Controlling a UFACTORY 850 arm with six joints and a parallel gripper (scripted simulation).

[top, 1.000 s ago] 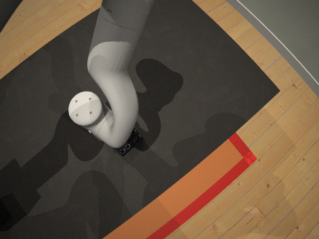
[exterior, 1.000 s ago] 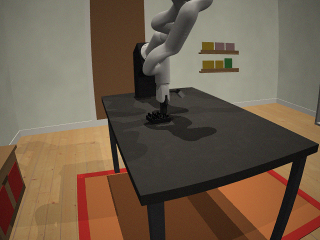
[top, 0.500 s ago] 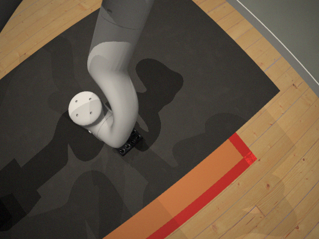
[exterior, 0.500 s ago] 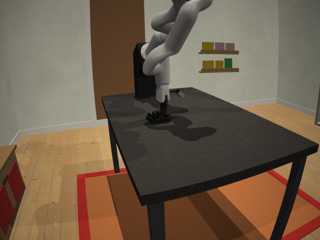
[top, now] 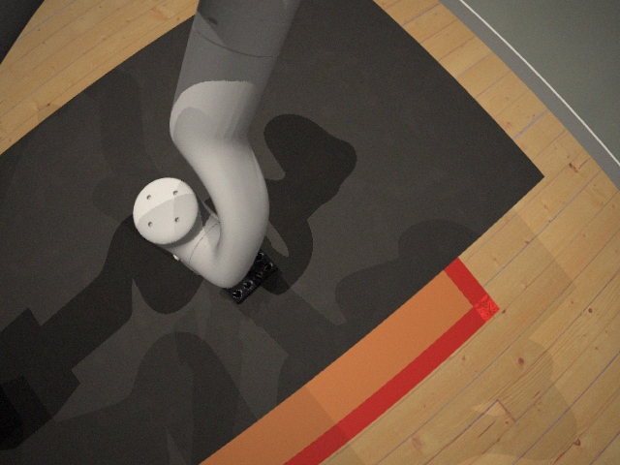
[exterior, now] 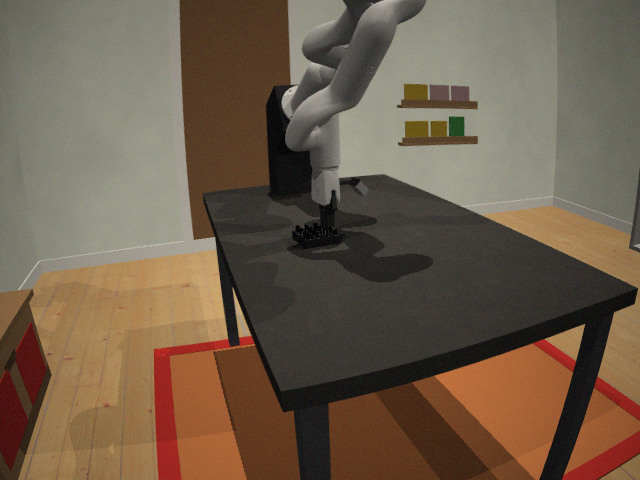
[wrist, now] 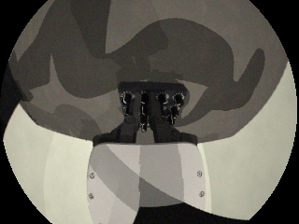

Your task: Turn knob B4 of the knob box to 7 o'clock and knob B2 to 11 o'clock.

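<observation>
The small black knob box [exterior: 313,236] stands on the dark table, left of its middle. In the top view only one edge of the knob box [top: 253,277] with a row of knobs shows, because the arm covers the rest. My gripper [exterior: 327,223] points straight down onto the right part of the box. In the wrist view my fingers stand narrow and closed around one knob, in front of a row of knobs on the knob box. I cannot tell which knob it is, and the printed names and white lines are too small to read.
The black robot base column [exterior: 285,144] stands at the table's rear edge. A small dark grey object is mounted on my gripper, above the table, right of the arm. Wall shelves with coloured blocks [exterior: 437,116] are far behind.
</observation>
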